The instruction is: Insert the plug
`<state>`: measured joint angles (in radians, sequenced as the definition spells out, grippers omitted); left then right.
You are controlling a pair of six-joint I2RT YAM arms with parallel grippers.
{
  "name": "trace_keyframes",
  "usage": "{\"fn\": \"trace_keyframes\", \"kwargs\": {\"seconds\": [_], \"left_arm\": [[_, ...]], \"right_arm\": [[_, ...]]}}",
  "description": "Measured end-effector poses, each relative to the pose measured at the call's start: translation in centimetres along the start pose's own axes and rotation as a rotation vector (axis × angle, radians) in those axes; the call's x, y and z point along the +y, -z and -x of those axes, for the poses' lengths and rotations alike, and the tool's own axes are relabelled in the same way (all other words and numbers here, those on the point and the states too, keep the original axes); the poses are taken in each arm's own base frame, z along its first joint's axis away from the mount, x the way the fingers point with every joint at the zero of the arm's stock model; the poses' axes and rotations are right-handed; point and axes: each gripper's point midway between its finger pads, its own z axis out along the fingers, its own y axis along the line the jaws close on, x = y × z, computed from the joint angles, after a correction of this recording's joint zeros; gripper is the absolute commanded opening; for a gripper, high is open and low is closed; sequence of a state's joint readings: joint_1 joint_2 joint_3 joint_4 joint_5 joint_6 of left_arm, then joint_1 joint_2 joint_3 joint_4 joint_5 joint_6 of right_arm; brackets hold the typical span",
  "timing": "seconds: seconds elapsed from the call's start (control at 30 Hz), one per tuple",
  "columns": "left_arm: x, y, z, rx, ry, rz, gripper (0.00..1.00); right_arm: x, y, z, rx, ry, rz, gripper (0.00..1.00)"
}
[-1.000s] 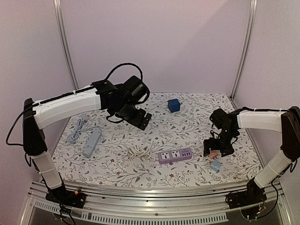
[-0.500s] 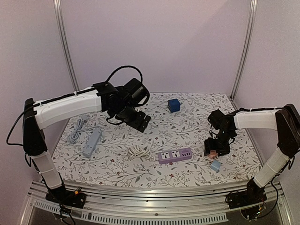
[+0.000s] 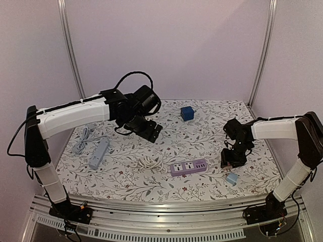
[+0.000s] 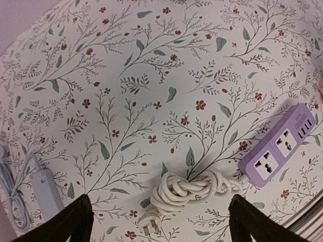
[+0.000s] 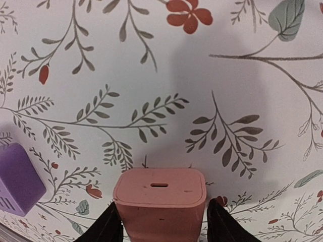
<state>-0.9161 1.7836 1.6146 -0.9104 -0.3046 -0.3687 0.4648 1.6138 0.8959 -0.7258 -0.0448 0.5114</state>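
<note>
The plug is a pink block (image 5: 160, 201) with a small slot in its top face, standing on the floral cloth. My right gripper (image 5: 161, 224) is half open around the plug, with one dark finger on each side. In the top view that gripper (image 3: 229, 160) hides the plug, just right of the purple power strip (image 3: 188, 167). A corner of the strip (image 5: 15, 179) shows in the right wrist view. My left gripper (image 3: 149, 130) hangs open, high over the cloth. It looks down on the strip (image 4: 279, 153) and its coiled white cord (image 4: 194, 187).
A white two-pin plug (image 4: 149, 223) ends the coiled cord. A light blue adapter (image 3: 232, 178) lies near the right gripper. A dark blue cube (image 3: 187, 112) sits at the back. A grey-blue power strip (image 3: 99, 153) with its cord (image 3: 81, 141) lies at the left.
The right gripper's fingers have partly closed around the pink plug, which now hides under the gripper in the top view. The left arm has barely moved.
</note>
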Motion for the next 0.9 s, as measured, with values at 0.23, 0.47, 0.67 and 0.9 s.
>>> {"fn": "trace_keyframes", "kwargs": {"seconds": [0.23, 0.47, 0.67, 0.9], "left_arm": [[-0.14, 0.05, -0.02, -0.002, -0.001, 0.000, 0.93], [-0.18, 0.10, 0.01, -0.005, -0.002, 0.005, 0.93], [-0.20, 0.26, 0.21, -0.014, -0.001, 0.011, 0.93], [-0.38, 0.56, 0.73, -0.035, 0.007, 0.016, 0.93]], "right_arm": [[-0.04, -0.33, -0.24, 0.005, 0.001, -0.008, 0.68], [0.13, -0.35, -0.39, 0.005, 0.011, -0.013, 0.63], [0.55, -0.49, -0.85, -0.005, 0.048, -0.048, 0.62], [0.26, -0.52, -0.69, -0.049, 0.041, -0.070, 0.62]]}}
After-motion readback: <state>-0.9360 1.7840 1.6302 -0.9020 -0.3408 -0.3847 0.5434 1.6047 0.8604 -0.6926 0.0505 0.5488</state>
